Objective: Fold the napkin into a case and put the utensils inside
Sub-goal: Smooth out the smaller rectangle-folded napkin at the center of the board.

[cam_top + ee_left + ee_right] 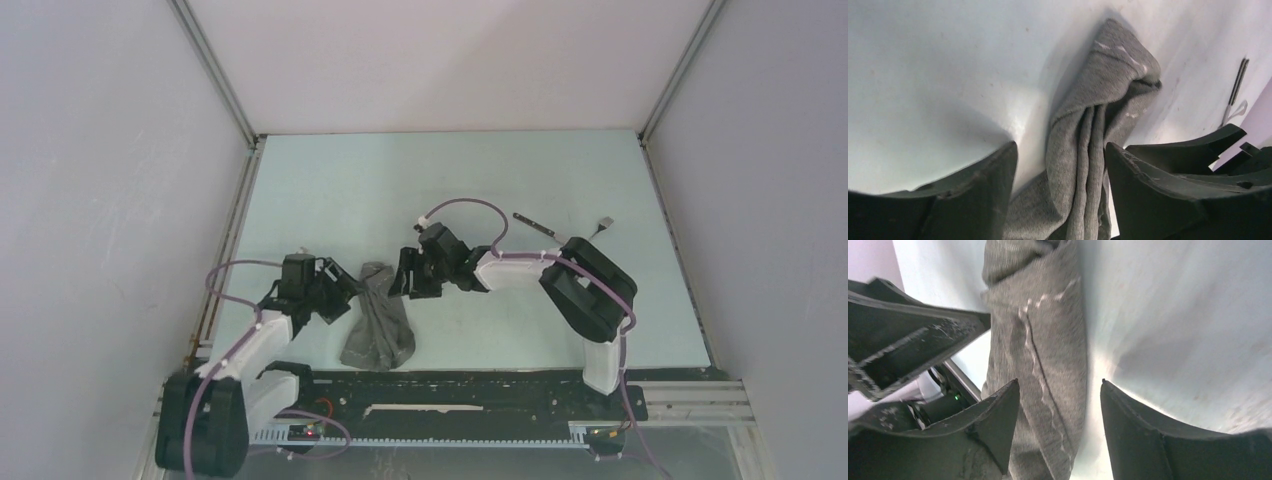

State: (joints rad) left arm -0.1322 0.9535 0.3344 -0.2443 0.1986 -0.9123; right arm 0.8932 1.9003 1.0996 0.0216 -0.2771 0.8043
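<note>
The napkin (378,318) lies bunched in a long crumpled heap near the table's (450,180) front edge. My left claw (342,288) and right claw (403,277) both straddle its far end, jaws wide, not clamped. The knife (536,226) and fork (604,223) lie well apart, far right.

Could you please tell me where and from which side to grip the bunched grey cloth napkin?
Grip the grey woven napkin at its narrow far end, probably: folds stand up there in a ridge. Come from above, jaws across it. The wider near end lies flatter.
</note>
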